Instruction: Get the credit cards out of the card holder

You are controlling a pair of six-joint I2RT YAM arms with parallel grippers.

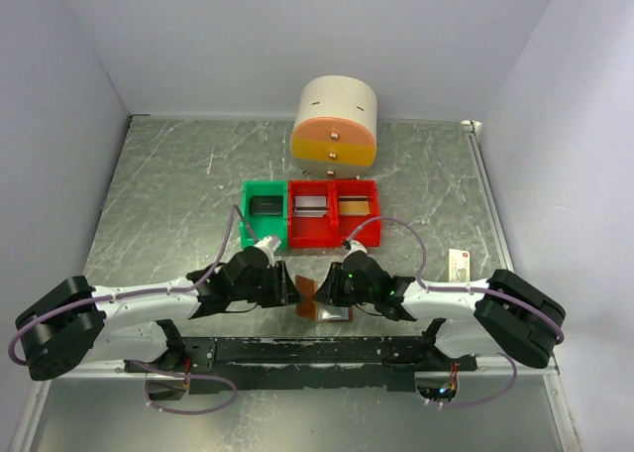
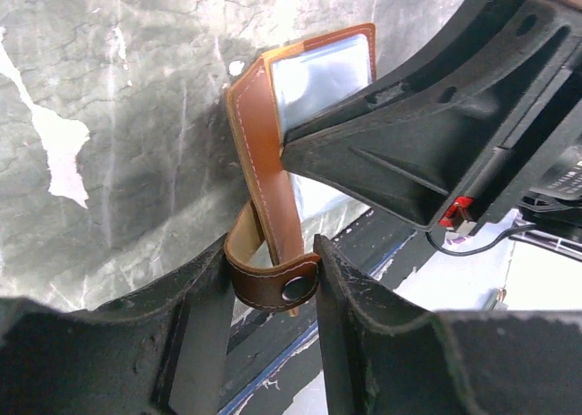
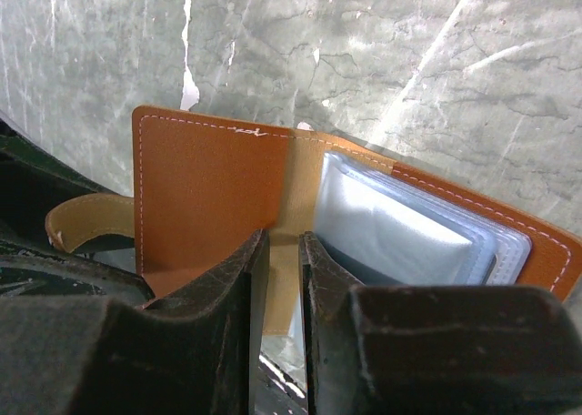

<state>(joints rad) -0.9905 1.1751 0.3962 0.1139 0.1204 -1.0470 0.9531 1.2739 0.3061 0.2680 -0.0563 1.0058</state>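
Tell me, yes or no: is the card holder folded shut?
No: in the right wrist view the card holder stands open, its brown cover swung away from the stack of clear sleeves.

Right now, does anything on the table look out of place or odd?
Yes. A small cream box with a red mark lies alone by the table's right edge, apart from the bins. The card holder itself looks undamaged.
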